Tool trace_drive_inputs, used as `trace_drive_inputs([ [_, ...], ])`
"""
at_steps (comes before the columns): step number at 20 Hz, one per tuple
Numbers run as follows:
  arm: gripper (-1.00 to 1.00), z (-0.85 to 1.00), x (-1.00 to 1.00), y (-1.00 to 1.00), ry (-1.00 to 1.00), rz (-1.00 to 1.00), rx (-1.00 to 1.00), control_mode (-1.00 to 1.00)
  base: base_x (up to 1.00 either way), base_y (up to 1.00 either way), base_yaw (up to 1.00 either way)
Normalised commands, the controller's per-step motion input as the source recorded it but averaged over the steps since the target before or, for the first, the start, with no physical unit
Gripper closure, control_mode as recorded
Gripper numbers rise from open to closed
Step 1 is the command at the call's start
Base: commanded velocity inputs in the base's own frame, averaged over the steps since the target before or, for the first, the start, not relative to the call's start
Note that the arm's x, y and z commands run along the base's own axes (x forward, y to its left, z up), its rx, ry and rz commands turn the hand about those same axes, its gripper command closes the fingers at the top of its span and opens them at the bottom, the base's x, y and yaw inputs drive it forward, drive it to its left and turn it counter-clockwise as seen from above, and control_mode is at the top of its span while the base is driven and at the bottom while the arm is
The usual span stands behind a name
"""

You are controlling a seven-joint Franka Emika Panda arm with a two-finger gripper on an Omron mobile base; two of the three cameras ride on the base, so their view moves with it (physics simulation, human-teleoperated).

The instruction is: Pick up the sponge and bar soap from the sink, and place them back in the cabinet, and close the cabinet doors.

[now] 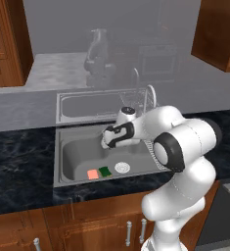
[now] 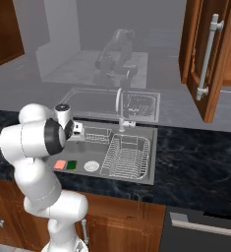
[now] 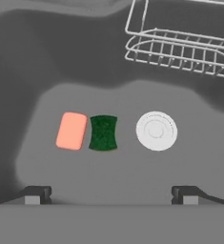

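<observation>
Spread wide, gripper (image 3: 111, 194) hangs over green sponge (image 3: 103, 132), seemingly just beside the rounded salmon-pink bar soap (image 3: 71, 130).

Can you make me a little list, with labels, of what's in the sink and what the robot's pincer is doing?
sink: grey basin, holds both things
bar soap: pink, flat on the sink floor
sponge: dark green, right beside the soap, between it and the drain
drain: round, white
wire rack: beside the basin
pincer: open, above the sink, holding nothing
cabinet door: open
</observation>
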Motion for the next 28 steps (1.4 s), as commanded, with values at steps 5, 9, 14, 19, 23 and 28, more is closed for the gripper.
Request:
trace_drive_inputs([
  [5,-1.00,-0.20,0.19,0.05,0.00,0.00,0.00,-1.00,0.00,0.00,0.00],
  [9,-1.00,-0.17,0.20,0.08,0.00,0.00,0.00,-1.00,0.00,0.00,0.00],
  [14,-1.00,-0.15,0.17,0.03,0.00,0.00,0.00,-1.00,0.00,0.00,0.00],
  [19,-1.00,-0.18,0.14,0.00,0.00,0.00,0.00,-1.00,0.00,0.00,0.00],
  [23,-1.00,-0.20,0.15,0.00,0.00,0.00,0.00,-1.00,0.00,0.00,0.00],
  [28,-1.00,-0.19,0.14,0.00,0.00,0.00,0.00,-1.00,0.00,0.00,0.00],
])
